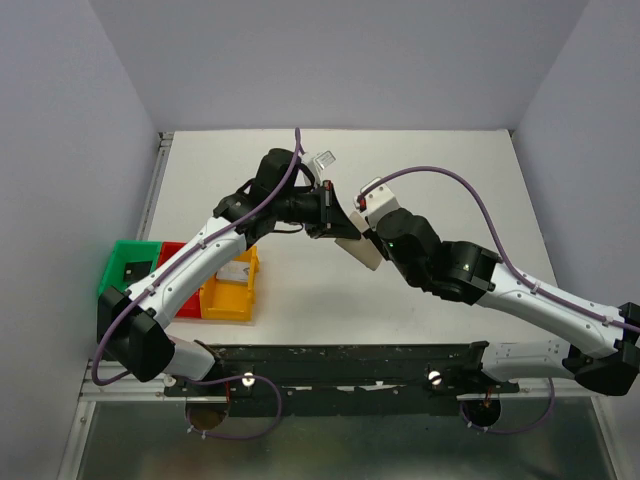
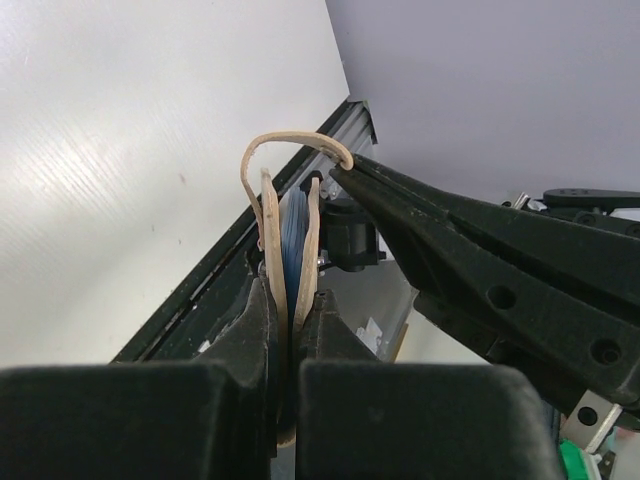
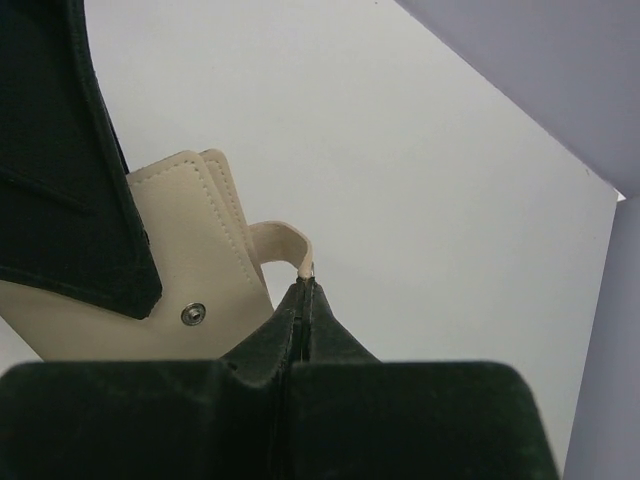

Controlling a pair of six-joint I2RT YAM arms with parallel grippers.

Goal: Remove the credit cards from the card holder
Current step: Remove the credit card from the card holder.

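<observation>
The card holder [image 1: 360, 250] hangs in the air over the middle of the table, folded, cream-tan outside. My left gripper [image 2: 290, 310] is shut on its two panels [image 2: 268, 240], with a blue-grey inside edge [image 2: 295, 235] showing between them. My right gripper [image 3: 308, 285] is shut on the end of the small tan tab [image 3: 282, 238], which loops off the holder [image 3: 200, 270] beside a metal snap [image 3: 193, 314]. In the left wrist view the right gripper's fingertips [image 2: 350, 172] pinch the tab's loop [image 2: 285, 138]. The credit cards are hidden.
Green [image 1: 128, 265], red [image 1: 172, 252] and yellow [image 1: 232, 290] bins stand at the table's left front, partly under the left arm. The white camera mount sits on the left wrist. Purple walls close in the table on three sides.
</observation>
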